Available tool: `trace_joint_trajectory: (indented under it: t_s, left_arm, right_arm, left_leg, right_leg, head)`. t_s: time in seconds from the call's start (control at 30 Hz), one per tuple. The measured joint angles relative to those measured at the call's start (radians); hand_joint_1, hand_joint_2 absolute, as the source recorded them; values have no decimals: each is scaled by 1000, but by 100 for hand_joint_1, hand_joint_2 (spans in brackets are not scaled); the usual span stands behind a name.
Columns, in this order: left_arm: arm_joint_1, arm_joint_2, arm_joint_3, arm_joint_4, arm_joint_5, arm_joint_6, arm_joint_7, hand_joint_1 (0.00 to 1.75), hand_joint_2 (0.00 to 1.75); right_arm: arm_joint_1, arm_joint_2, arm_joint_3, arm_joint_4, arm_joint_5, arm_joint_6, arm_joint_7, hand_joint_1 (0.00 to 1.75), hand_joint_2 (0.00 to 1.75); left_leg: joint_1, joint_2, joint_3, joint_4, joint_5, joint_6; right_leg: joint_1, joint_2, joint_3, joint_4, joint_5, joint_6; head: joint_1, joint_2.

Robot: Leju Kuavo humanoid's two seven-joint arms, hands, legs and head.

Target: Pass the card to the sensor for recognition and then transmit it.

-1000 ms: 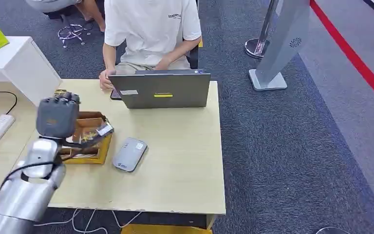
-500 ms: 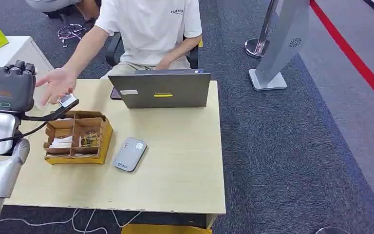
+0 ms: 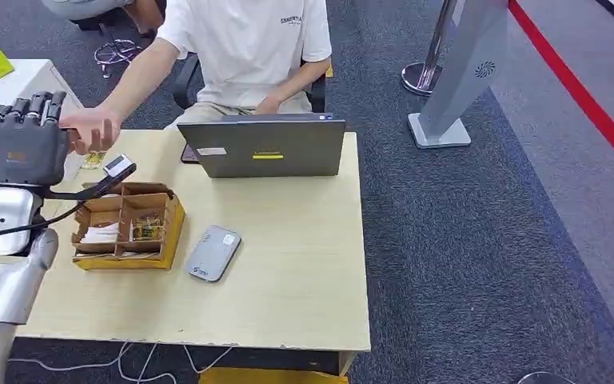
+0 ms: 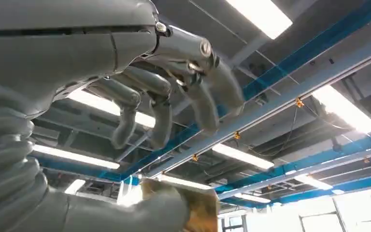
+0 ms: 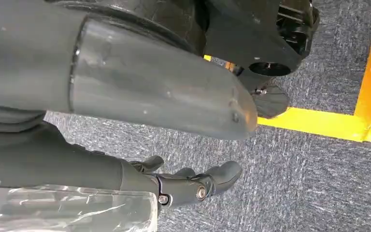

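We are holding our left hand (image 3: pixel 25 150) raised at the table's (image 3: pixel 288 264) left end, its fingers bent forward and curled at the tips. A person's hand (image 3: pixel 89 130) is closing on the card beside it; the card is partly hidden, so we are only judging it to be passing across, and whether our thumb (image 4: pixel 125 212) is pinching it we cannot tell. We should be keeping still and releasing only once the person is gripping firmly. Our right hand (image 5: pixel 193 186) is hanging loosely curled near the floor, holding nothing. Half a second ago the person's palm was open; now it is clasped.
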Motion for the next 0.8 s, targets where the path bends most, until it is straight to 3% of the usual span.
trace_joint_trajectory:
  t_s: [0.4, 0.5, 0.6, 0.7, 0.8]
  left_arm:
    - [46, -42, 0, -29, 38, 22, -18, 0, 175]
    - [131, -68, -2, -153, 51, -3, -33, 0, 175]
    - [269, -94, -41, -342, 27, -62, -31, 0, 175]
    - [410, -101, -117, -499, -14, -147, 15, 0, 175]
    - [515, -96, -172, -600, -24, -180, 55, 0, 175]
  right_arm:
    - [0, 0, -12, 0, -7, -5, 2, 0, 0]
    - [0, 1, -24, 0, -25, -18, 4, 0, 0]
    - [0, 5, -47, 0, -54, -34, 5, 0, 0]
    - [1, 9, -75, 0, -80, -50, 6, 0, 0]
    - [4, 11, -95, 0, -89, -53, 8, 0, 0]
  left_leg:
    - [0, 0, 0, 0, 0, 0]
    - [-1, 1, 0, 0, -1, 0]
    - [-2, 2, 0, 0, -2, 0]
    - [-2, 2, 0, 0, -4, 0]
    - [-2, 1, -1, 0, -4, 0]
  right_leg:
    - [0, 0, 0, 0, 0, 0]
    - [-1, 1, 0, 0, 0, 0]
    - [-2, 2, 0, -1, -1, 1]
    - [-2, 2, -1, -1, -2, 1]
    - [-2, 1, -1, -1, -2, 1]
  head:
    - [0, 0]
    - [0, 0]
    - [0, 0]
    - [0, 0]
    - [0, 0]
